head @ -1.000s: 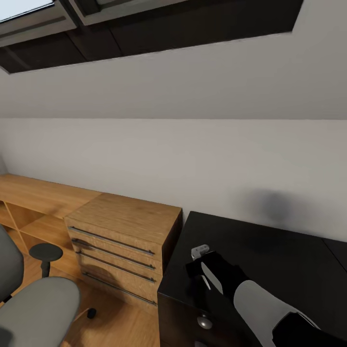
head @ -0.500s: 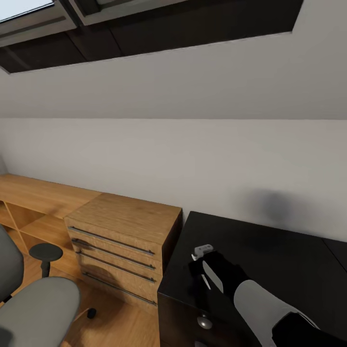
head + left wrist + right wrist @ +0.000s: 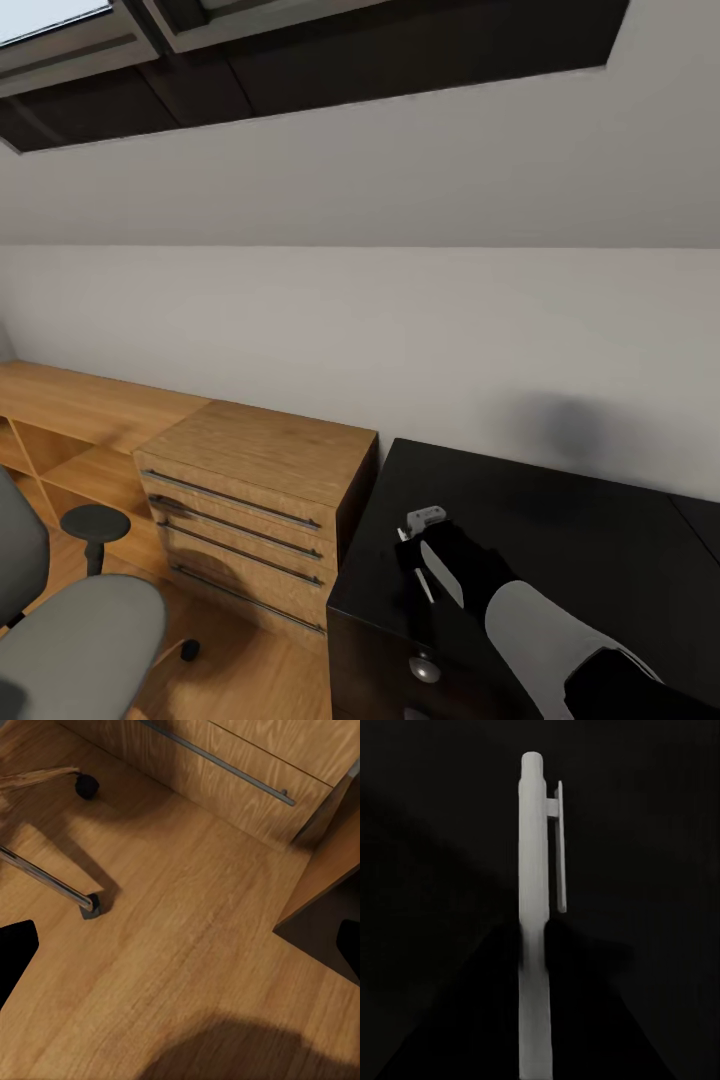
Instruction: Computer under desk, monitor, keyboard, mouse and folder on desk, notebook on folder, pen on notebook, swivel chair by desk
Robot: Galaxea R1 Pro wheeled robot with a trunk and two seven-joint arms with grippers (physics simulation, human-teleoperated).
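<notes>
Head view: right gripper (image 3: 420,540) over the desk (image 3: 560,540) near its left corner, fingers closed around a white pen (image 3: 534,915). Swivel chair (image 3: 70,625) stands on wooden floor (image 3: 187,945) left; left gripper's state unclear.

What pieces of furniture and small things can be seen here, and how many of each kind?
Desks: 1, the black desk
Drawer cabinets: 1, the wooden drawer cabinet
Low wooden shelves: 1, the low shelf unit
Swivel chairs: 1, the grey swivel chair
Pens: 1, the white pen held in the right hand
Total: 5
</notes>
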